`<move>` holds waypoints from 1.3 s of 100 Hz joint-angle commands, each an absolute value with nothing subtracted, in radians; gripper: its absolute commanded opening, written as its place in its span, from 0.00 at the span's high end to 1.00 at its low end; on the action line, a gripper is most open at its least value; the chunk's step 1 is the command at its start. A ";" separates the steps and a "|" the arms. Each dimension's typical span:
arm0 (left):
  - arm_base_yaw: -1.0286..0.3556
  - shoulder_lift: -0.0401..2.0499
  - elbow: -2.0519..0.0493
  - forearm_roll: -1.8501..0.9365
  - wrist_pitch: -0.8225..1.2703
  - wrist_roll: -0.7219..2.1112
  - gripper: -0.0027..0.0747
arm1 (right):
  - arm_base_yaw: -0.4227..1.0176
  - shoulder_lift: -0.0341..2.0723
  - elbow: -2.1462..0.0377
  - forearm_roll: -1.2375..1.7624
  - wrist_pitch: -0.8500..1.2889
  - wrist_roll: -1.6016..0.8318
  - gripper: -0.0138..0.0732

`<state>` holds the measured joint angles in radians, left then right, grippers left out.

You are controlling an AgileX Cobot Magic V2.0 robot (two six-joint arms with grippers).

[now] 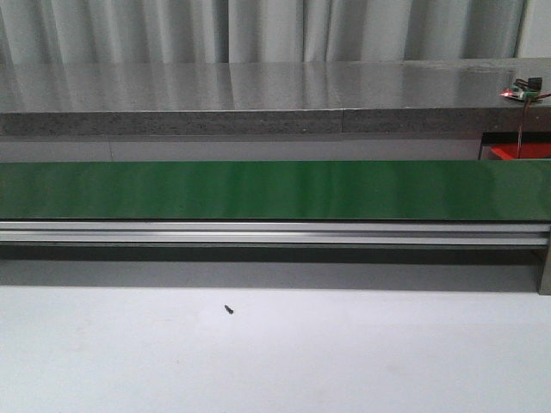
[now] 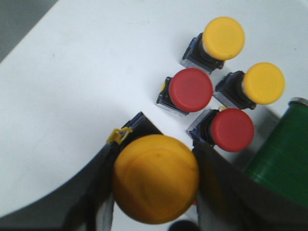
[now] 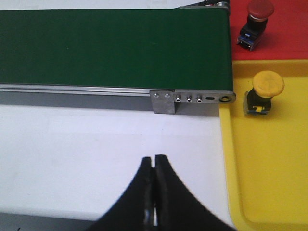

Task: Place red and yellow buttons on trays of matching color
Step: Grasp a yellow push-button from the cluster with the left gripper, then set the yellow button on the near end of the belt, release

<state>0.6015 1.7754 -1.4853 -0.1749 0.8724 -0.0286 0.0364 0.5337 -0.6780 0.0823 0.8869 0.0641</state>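
In the left wrist view my left gripper (image 2: 155, 179) is shut on a yellow button (image 2: 155, 179), its big cap filling the space between the dark fingers. On the white table beyond it stand two red buttons (image 2: 190, 89) (image 2: 232, 129) and two more yellow buttons (image 2: 223, 38) (image 2: 263, 83). In the right wrist view my right gripper (image 3: 154, 161) is shut and empty over the white table. Beside it lies the yellow tray (image 3: 269, 168) with a yellow button (image 3: 268, 85) on it, and beyond that the red tray (image 3: 288, 33) holding a red button (image 3: 260, 9).
A long green conveyor belt (image 1: 258, 189) on an aluminium frame runs across the table; its end (image 3: 202, 96) meets the trays, and its other end (image 2: 284, 159) is next to the loose buttons. A small dark screw (image 1: 229, 309) lies on the white table. Neither arm shows in the front view.
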 commanded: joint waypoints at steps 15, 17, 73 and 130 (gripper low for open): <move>0.578 1.587 -1.518 -0.270 0.886 0.053 0.74 | 0.038 0.536 -0.702 0.081 0.821 0.057 0.92; 0.569 1.578 -1.518 -0.270 0.891 0.056 0.74 | 0.038 0.536 -0.702 0.081 0.821 0.057 0.92; 0.281 1.603 -1.511 -0.195 0.938 0.068 0.74 | 0.038 0.536 -0.702 0.081 0.821 0.057 0.92; 0.232 1.749 -1.508 -0.198 0.934 0.068 0.73 | 0.038 0.536 -0.702 0.081 0.821 0.057 0.92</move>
<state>0.2354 1.7862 -1.4815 -0.1832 0.9743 0.0730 0.0364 0.5337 -0.6780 0.0823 0.8869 0.0641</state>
